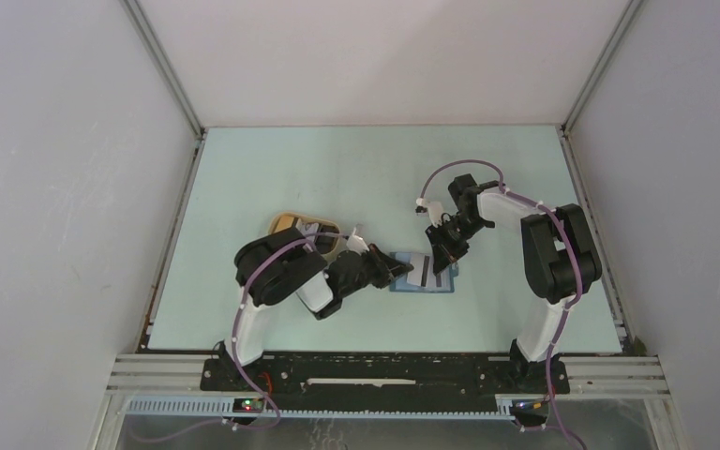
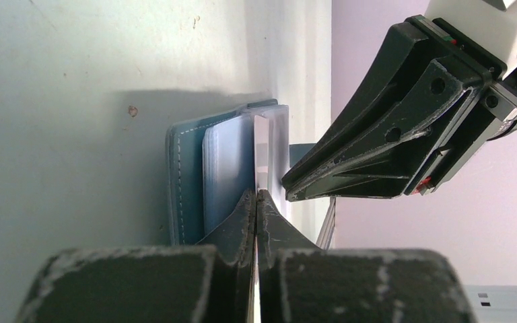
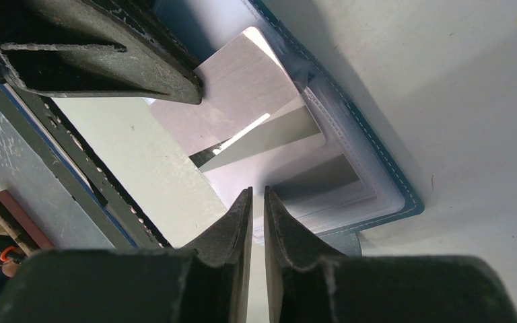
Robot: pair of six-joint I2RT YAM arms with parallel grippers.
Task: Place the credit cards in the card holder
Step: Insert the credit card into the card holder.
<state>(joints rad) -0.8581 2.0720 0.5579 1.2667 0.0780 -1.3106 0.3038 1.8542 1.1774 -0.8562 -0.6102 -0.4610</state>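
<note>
One card holder (image 1: pixel 411 284), half hidden

The left arm (image 1: pixel 277 267) is folded low, elbow out, forearm pointing right; the right arm (image 1: pixel 553 248) arches over and comes back inward. The two tools almost meet tip to tip. The left tool (image 1: pixel 405 272) has its fingers (image 2: pixel 242 215) pressed flat together. The right tool (image 1: pixel 443 267) slants downward, its fingers (image 3: pixel 239 215) nearly closed, with only a narrow slit between them.

card holder (image 1: pixel 401 282) near tan tray (image 1: pixel 286 221)
</note>
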